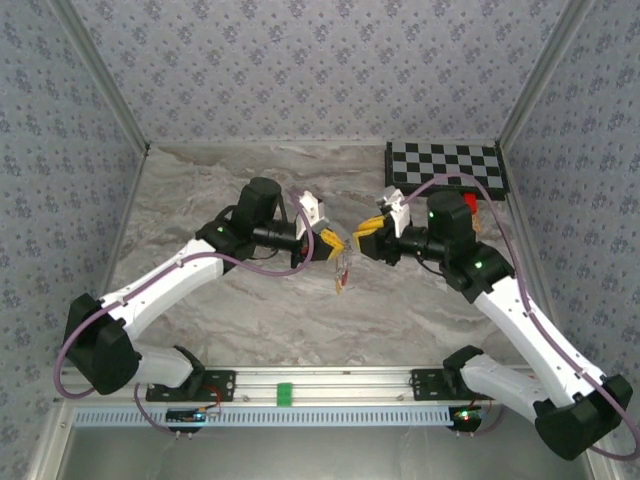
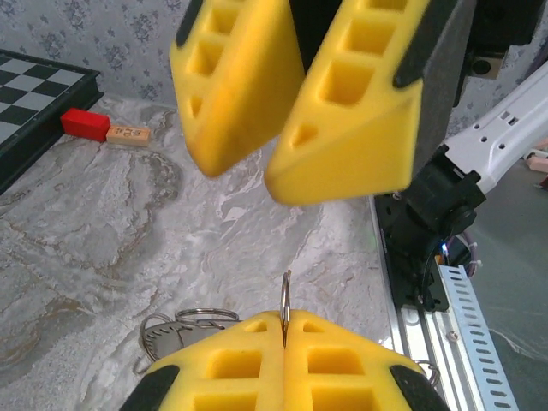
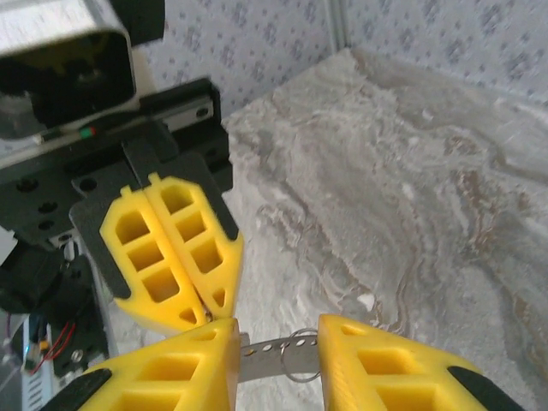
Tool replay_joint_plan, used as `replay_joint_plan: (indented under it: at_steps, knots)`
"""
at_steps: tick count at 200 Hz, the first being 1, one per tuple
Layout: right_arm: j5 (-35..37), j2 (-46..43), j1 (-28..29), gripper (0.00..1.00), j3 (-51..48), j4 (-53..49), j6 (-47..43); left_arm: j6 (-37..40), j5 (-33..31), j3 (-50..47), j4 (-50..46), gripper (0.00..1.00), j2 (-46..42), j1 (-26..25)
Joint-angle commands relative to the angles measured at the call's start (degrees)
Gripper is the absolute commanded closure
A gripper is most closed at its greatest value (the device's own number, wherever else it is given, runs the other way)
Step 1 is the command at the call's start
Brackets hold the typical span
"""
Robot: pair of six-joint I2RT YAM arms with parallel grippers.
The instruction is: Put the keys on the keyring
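My left gripper (image 1: 338, 244) is shut on the keyring (image 2: 286, 291), a thin metal loop that stands edge-on out of its yellow fingertips (image 2: 248, 330). My right gripper (image 1: 362, 238) faces it almost tip to tip, jaws open. A silvery key blade with small holes (image 3: 274, 355) and a small wire ring (image 3: 300, 355) lie across the gap between the right fingers (image 3: 360, 342). In the top view the keys (image 1: 342, 278) dangle under the two grippers. More rings and a key (image 2: 175, 330) hang beside the left fingers.
A chessboard (image 1: 447, 168) lies at the back right of the marble table (image 1: 200, 190). A red rectangular block (image 2: 84, 123) and a tan block (image 2: 128, 134) sit beside it. The metal rail (image 1: 320, 385) with the arm bases runs along the near edge.
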Motion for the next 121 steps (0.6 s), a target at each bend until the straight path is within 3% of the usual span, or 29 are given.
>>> replay_joint_plan:
  at_steps: [1, 76, 121]
  knots:
    - [-3.32, 0.65, 0.69, 0.69, 2.87, -5.79, -2.99, 2.18, 1.75, 1.16, -0.88, 1.0, -0.96, 0.4]
    - [-5.09, 5.35, 2.62, 0.69, 5.03, -7.39, -4.44, 2.34, 3.97, 1.37, -1.22, 1.0, -0.91, 0.6]
    - [-4.79, 6.06, 3.34, 0.79, 5.23, -7.08, -4.93, 2.4, 4.58, 1.66, -1.47, 1.0, -0.27, 0.55]
